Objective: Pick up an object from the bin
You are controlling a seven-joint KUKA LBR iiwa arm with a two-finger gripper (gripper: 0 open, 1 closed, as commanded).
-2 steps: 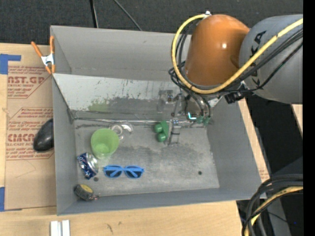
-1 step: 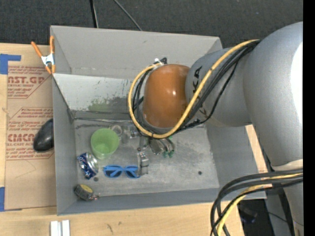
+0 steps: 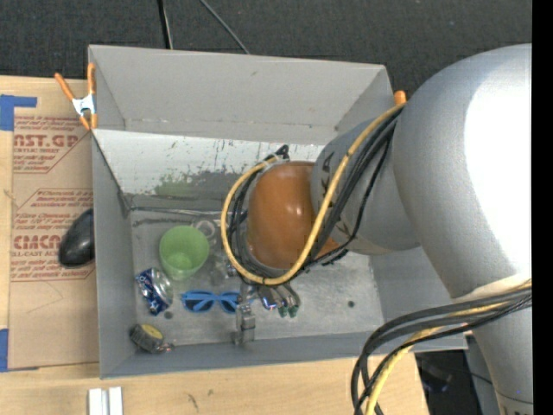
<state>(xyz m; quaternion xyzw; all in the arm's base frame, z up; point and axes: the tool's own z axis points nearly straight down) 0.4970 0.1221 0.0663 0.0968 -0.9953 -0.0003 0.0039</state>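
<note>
My gripper (image 3: 245, 322) hangs below the orange wrist cover, low over the bin floor near the front wall. Just to its left, a pair of blue sunglasses (image 3: 211, 302) lies flat, its right end touching or very close to the gripper. A small dark thing with green and white bits (image 3: 282, 303) lies just to the gripper's right. Behind the sunglasses a light green cup (image 3: 183, 251) stands with its mouth up.
A crumpled blue and white wrapper (image 3: 153, 289) lies by the left wall. A small grey and yellow tape measure (image 3: 149, 338) sits in the front left corner. The arm and its cables cover the bin's right half.
</note>
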